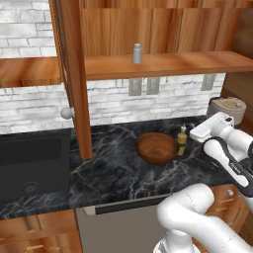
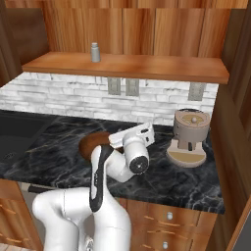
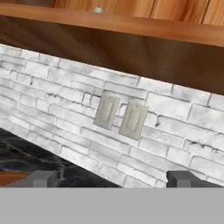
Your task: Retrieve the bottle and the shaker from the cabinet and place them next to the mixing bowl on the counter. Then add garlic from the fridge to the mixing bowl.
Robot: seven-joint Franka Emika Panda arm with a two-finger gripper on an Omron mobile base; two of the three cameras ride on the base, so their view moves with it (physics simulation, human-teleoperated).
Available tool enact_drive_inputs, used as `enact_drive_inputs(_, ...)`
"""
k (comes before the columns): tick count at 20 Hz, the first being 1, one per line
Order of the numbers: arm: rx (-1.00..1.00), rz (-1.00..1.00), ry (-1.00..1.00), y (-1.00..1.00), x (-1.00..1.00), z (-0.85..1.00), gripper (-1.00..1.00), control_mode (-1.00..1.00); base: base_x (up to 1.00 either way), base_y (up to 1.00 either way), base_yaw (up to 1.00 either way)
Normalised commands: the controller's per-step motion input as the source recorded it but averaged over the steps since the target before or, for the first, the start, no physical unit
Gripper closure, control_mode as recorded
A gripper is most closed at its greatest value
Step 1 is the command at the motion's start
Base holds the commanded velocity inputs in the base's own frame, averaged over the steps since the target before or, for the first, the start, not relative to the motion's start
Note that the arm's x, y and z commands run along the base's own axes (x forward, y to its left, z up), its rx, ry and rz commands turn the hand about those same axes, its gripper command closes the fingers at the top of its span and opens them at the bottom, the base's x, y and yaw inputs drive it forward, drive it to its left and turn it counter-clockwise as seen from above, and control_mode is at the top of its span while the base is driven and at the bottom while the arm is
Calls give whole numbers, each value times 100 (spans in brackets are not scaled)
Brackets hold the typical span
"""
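Observation:
The grey shaker (image 1: 137, 53) (image 2: 95, 52) stands upright on the plank shelf of the wooden cabinet (image 1: 163, 64); its top peeks in at the top of the hand view (image 3: 97, 9). The olive-yellow bottle (image 1: 182, 141) stands upright on the black marble counter (image 1: 113, 173), right beside the wooden mixing bowl (image 1: 157, 147) (image 2: 89, 142). My gripper (image 1: 198, 132) (image 2: 130, 134) (image 3: 113, 179) hovers open just right of the bottle, above the counter, facing the brick wall. Nothing is between its fingertips (image 3: 43, 178). The fridge and garlic are out of view.
The cabinet door (image 1: 74, 74) with its round knob (image 1: 66, 112) stands open, edge-on left of the bowl. A dark sink (image 1: 29, 163) lies at the left. A round beige appliance (image 2: 188, 135) sits at the counter's right end. Three outlet plates (image 3: 106, 111) are on the wall.

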Motion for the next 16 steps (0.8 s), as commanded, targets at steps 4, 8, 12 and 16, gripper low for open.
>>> enact_drive_inputs(4, -30, 20, 8, -1, -58, 35, -100, -100, 0, 0, 0)
enact_drive_inputs(8, -34, 27, 9, 0, -53, 25, -100, -100, 0, 0, 0)
enact_drive_inputs(12, -35, 24, 0, 2, -53, 41, -100, -100, 0, 0, 0)
enact_drive_inputs(16, -39, 25, -13, 22, -46, 49, -100, -100, 0, 0, 0)
